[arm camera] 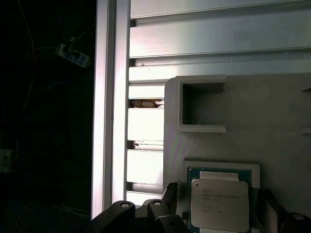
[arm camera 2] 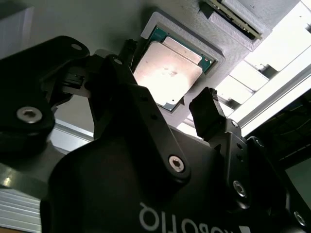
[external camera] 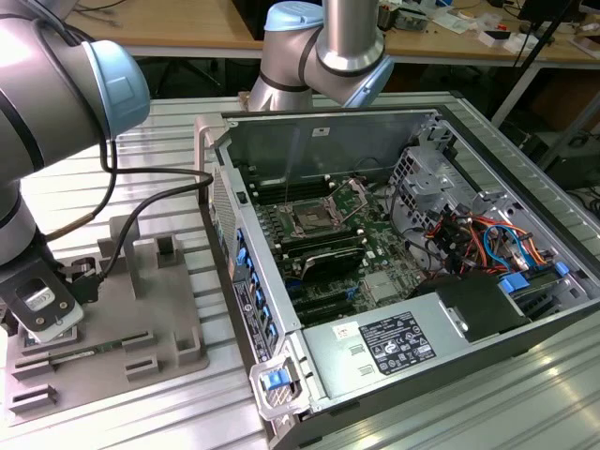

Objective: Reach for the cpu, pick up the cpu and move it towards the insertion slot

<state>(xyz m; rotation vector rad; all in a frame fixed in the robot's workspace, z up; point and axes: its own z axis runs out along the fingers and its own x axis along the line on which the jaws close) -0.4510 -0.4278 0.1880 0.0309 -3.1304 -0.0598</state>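
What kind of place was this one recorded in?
Probably a robotics lab or workshop: a robot arm stands by an open computer case on a slatted metal table, with cluttered wooden desks behind.

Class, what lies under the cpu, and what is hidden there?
The cpu sits in a square recess of the grey fixture plate, the open gripper straddling it. The recess floor beneath it is covered.

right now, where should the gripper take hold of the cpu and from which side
Take the cpu by two opposite thin edges, coming straight down from above. It lies flat, metal top up, in a framed seat of the grey fixture, so only its edges offer a hold. In the second wrist view the open gripper straddles it.
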